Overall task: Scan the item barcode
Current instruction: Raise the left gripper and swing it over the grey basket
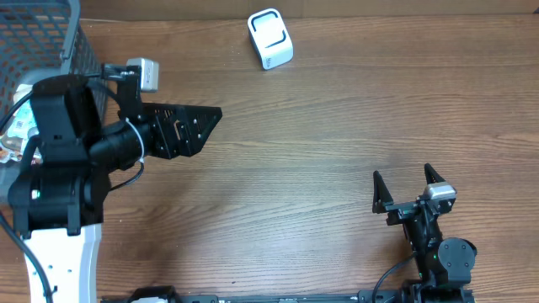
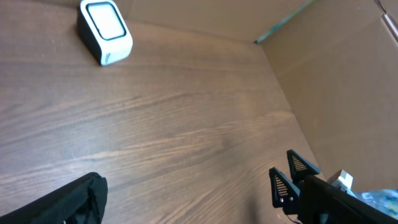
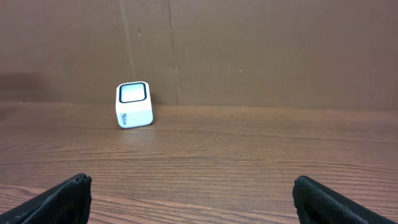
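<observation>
Fingers (image 3: 62,199) of the right gripper (image 3: 191,182) stand spread wide with nothing between them; the left gripper (image 1: 206,118) is just as open and empty, a plastic basket (image 1: 50,34) behind it. Bare wooden table (image 3: 249,162) lies ahead of both. Far beyond the 2 pairs of fingertips sits the white scanner (image 3: 134,104), touching neither.

the table (image 1: 320,126) is brown wood-grain, smooth with a dull sheen – the barcode scanner (image 1: 270,39) is white plastic, its window glossy. the basket (image 1: 34,38) is grey moulded plastic with holes. the wall (image 3: 280,50) is matt brown cardboard – the right gripper (image 1: 403,173) is matt black
</observation>
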